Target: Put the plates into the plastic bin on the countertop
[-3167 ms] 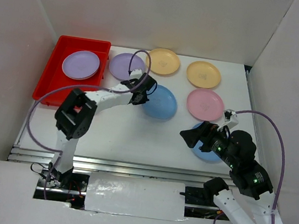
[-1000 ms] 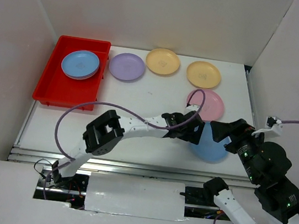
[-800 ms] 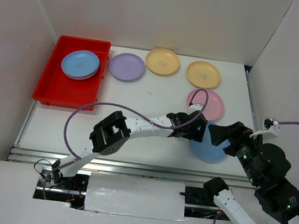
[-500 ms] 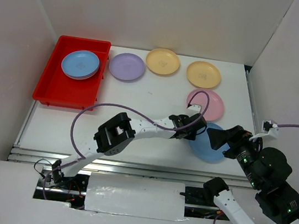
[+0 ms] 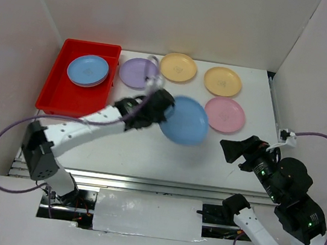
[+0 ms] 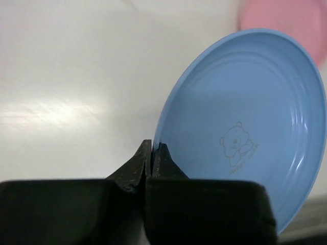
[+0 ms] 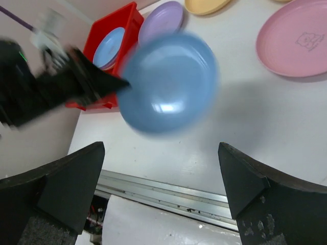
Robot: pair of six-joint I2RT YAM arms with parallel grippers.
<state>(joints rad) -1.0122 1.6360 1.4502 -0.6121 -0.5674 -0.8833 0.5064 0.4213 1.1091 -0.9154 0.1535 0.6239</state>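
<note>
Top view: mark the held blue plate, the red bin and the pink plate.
Held blue plate (image 5: pixel 186 121), top view, centre.
Red bin (image 5: pixel 72 99), top view, bare floor.
Pink plate (image 5: pixel 225 115), top view, centre.

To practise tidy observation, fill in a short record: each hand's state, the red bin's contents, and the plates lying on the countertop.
left hand: shut on the rim of a blue plate, held tilted off the countertop
right hand: open, empty
red bin: holds a second blue plate
on countertop: purple plate, two yellow plates, pink plate
</note>
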